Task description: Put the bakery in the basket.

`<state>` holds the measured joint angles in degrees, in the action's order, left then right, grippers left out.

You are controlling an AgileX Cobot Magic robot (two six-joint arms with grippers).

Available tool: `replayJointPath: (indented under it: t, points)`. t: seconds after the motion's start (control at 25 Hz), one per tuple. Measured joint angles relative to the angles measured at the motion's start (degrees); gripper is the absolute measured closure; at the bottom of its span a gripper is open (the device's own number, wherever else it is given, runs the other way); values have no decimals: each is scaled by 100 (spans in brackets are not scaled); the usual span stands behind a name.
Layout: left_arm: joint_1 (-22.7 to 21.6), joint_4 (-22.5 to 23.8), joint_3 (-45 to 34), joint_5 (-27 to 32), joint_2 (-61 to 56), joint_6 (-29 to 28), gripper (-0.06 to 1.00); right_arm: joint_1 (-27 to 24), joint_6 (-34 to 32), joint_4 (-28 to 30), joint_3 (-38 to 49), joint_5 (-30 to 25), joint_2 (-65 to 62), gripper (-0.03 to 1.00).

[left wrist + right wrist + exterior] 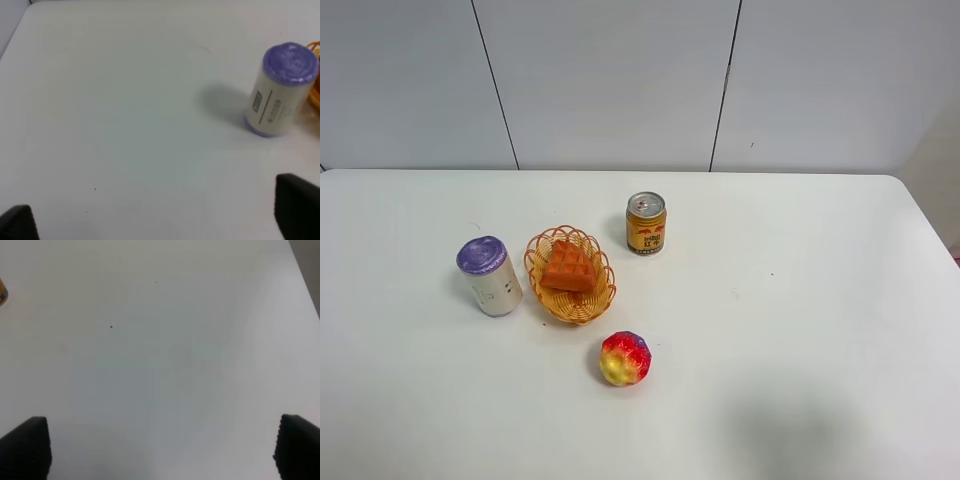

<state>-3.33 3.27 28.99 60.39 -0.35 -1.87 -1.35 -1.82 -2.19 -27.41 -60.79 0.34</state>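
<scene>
Bakery (568,267) already lay in basket (570,275); both jaws stood wide, empty; you needed only hold clear.

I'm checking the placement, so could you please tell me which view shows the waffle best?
The exterior high view: the waffle lies in the basket, fully visible. The left wrist view catches only a basket edge; the right wrist view shows neither.

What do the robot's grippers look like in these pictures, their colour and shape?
Only fingertips show. The left gripper has black, blocky fingertips with squared edges. The right gripper has black fingertips too, matte and rounded. No cables, markings or arm links are visible.
</scene>
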Motion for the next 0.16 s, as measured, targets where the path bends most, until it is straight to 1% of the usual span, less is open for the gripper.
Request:
replayJointPath:
  t: [0.16]
  points:
    - [0,0,0,0,0,0,0,0,0,0,0,0,0,9]
